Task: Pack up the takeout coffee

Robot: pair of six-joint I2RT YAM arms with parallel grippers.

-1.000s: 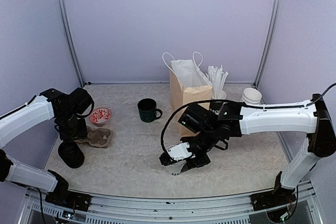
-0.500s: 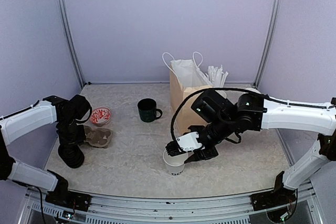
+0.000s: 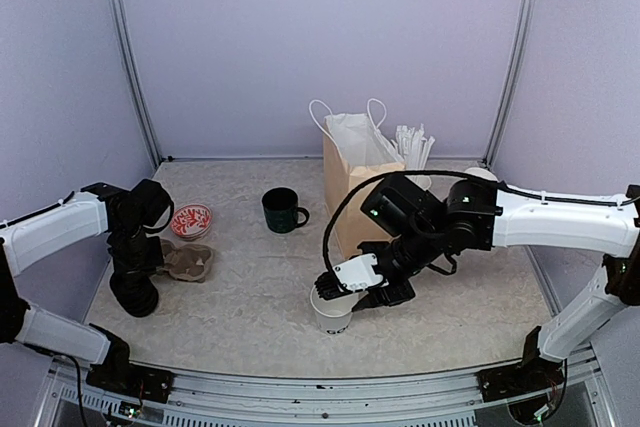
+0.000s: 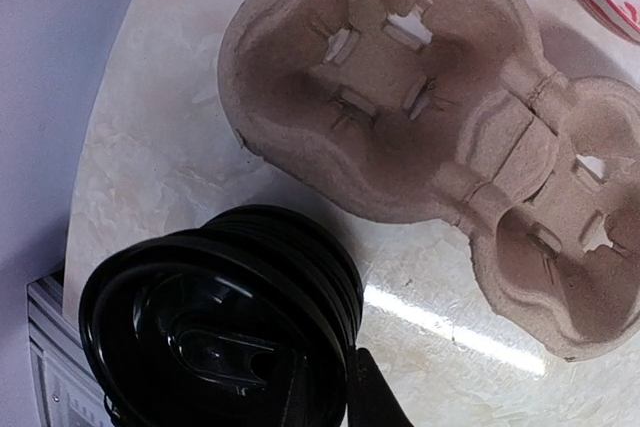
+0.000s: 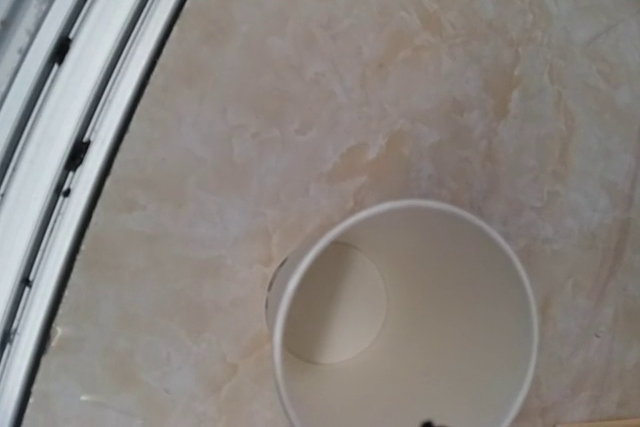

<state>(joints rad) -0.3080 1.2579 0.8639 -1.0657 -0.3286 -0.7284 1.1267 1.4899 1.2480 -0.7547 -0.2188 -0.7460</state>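
**View from above and both wrist views.** Counted on the table [image 3: 250, 282]:
- one open-mouthed takeout coffee cup [image 3: 331, 315]
- one stack of black lids [image 3: 133, 299]
- one pulp cup carrier [image 3: 190, 261], with two wells showing in the left wrist view
- one red-patterned dish [image 3: 190, 219]
- one dark green mug [image 3: 282, 210]
- one brown paper bag [image 3: 355, 187] with two white handles
- one bundle of white straws [image 3: 412, 147]

**Task object.** The cup stands upright near the front edge of the table, right of centre, in front of the bag and apart from it. Its long axis is vertical and its mouth points up. Black lettering shows on the side facing the near edge. From the right wrist, its round base is visible inside the rim.

**Arms.** The right claw [image 3: 345, 290] sits at the cup's rim. Its fingers barely enter its own camera view, so it cannot be told whether they are spread or pinching the cup. The left claw [image 3: 133, 279] is down on the lid stack, just beside the carrier. One dark fingertip [image 4: 368, 397] lies against the edge of the top lid. Whether the claw pinches that lid cannot be told.
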